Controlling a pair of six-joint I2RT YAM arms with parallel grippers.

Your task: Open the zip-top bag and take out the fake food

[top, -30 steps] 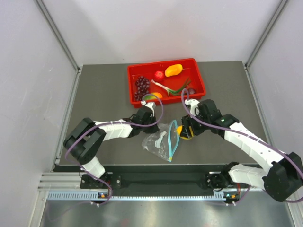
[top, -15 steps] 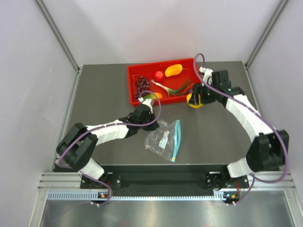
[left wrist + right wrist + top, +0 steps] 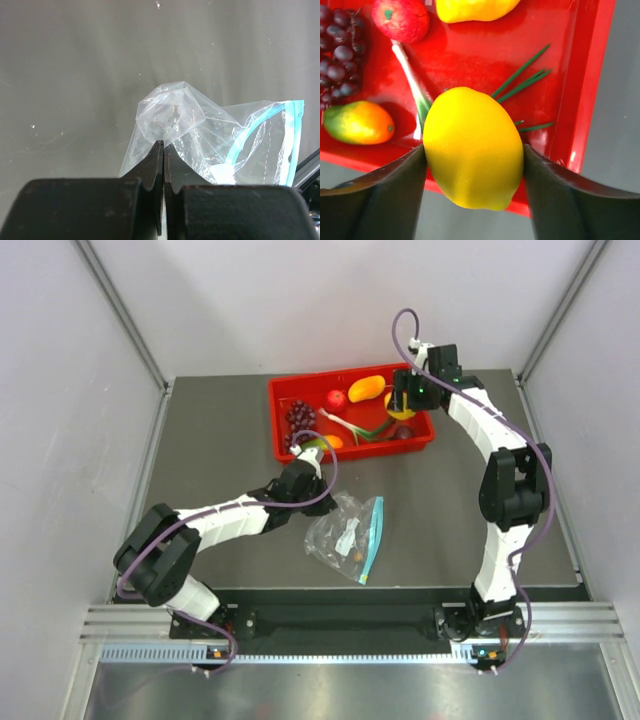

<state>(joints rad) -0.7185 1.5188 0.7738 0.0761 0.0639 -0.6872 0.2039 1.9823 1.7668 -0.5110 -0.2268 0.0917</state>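
Note:
The zip-top bag lies crumpled on the grey table, its teal zip strip open on the right side. My left gripper is shut on the bag's far left corner, and the left wrist view shows the jaws pinching the clear film. My right gripper is opening around the yellow lemon above the right part of the red tray. The orange-yellow mango-shaped fruit lies in the tray. I cannot make out the maroon piece for sure.
The tray also holds a purple grape bunch, a small red ball, a green onion and a small green-orange fruit. White walls close the table on three sides.
My right arm has carried the lemon from beside the bag's mouth up and away to above the red tray. My left gripper has kept its hold on the bag, which shifted slightly.

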